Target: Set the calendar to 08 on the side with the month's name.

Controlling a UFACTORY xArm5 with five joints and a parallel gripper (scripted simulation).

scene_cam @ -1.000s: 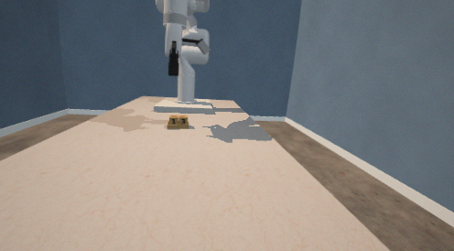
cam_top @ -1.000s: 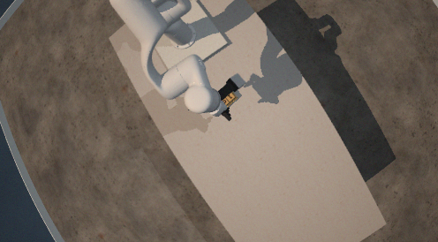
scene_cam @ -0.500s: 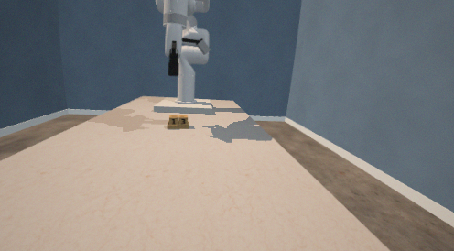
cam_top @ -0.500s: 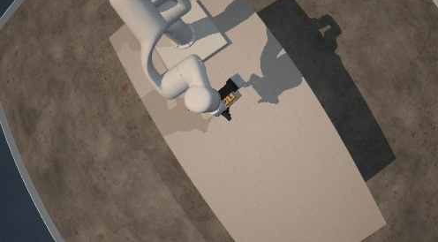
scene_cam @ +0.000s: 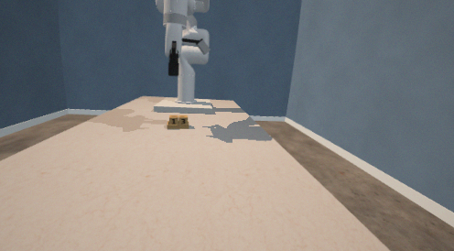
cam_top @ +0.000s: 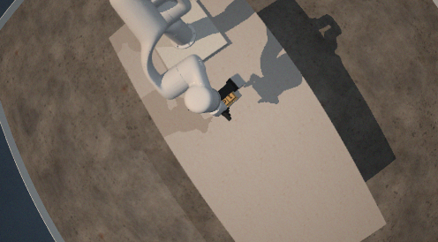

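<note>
Exterior view showed the calendar tray flat on the tabletop, just left of frame centre, with two cubes side by side in it; their digits were too small to read, so whether 08 showed could not be judged. The pincer hung well above, fingers spread wide and holding nothing. From the top view it sat over the tray. Only the arm's base plate lay nearby, behind the tray, and nothing blocked a straight descent.
</note>
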